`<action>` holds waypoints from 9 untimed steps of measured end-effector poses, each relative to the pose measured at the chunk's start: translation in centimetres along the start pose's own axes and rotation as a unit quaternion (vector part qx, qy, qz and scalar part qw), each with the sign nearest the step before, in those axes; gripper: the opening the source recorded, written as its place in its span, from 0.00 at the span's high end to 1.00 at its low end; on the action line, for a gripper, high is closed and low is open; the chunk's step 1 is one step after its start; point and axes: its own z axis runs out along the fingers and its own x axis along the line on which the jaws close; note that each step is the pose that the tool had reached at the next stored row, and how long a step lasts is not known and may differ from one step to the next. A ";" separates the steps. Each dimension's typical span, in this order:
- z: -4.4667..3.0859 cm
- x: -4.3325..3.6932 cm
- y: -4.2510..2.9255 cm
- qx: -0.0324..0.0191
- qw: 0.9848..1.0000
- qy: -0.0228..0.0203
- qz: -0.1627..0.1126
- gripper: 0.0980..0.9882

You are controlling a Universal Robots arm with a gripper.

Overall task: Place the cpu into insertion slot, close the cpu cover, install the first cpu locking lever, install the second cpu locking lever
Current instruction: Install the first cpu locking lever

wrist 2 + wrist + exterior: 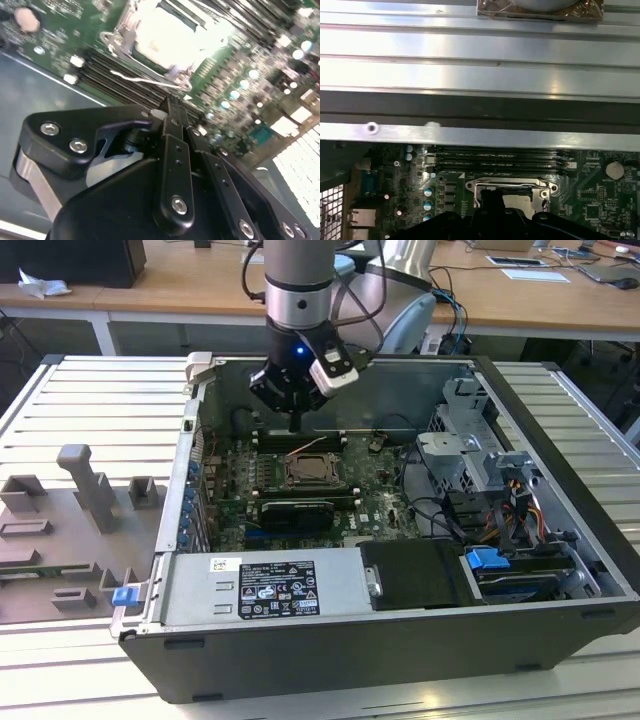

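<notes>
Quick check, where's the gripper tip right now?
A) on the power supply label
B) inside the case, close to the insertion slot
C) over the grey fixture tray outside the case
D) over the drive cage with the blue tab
B: in the exterior view the gripper hangs inside the case, its tip just beside the insertion slot.

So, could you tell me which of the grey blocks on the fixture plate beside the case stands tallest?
The T-topped post on the fixture plate; the blocks around it are all low and squat.
</notes>
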 end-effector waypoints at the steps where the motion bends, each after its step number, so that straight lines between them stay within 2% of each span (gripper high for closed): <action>1: 0.04 -0.52 -0.02 -0.001 1.000 0.000 0.000 0.99; 2: 0.06 -0.55 -0.03 -0.007 1.000 0.000 0.000 0.99; 3: 0.07 -0.55 -0.08 -0.021 1.000 0.000 0.000 0.99; 5: 0.11 -0.55 -0.24 -0.037 0.999 -0.001 0.000 0.99; 9: 0.16 -0.54 -0.31 -0.039 0.999 -0.001 0.000 0.99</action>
